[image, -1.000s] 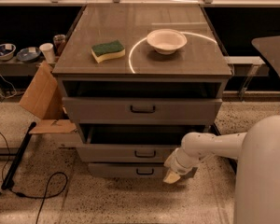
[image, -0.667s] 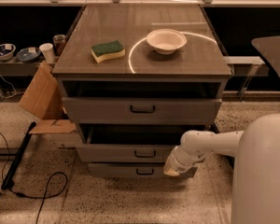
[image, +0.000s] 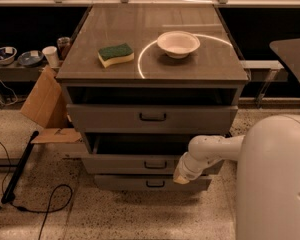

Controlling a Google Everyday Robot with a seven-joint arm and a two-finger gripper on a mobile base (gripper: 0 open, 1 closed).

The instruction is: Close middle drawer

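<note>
The gripper (image: 182, 177) is low at the right end of the middle drawer (image: 130, 164) front, seemingly placed to shove it in; its spread I can't tell.

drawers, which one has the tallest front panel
The top drawer, just under the countertop: its front is much taller than the low strip fronts of the middle drawer and bottom drawer. The pincer is by the middle drawer's right end.
</note>
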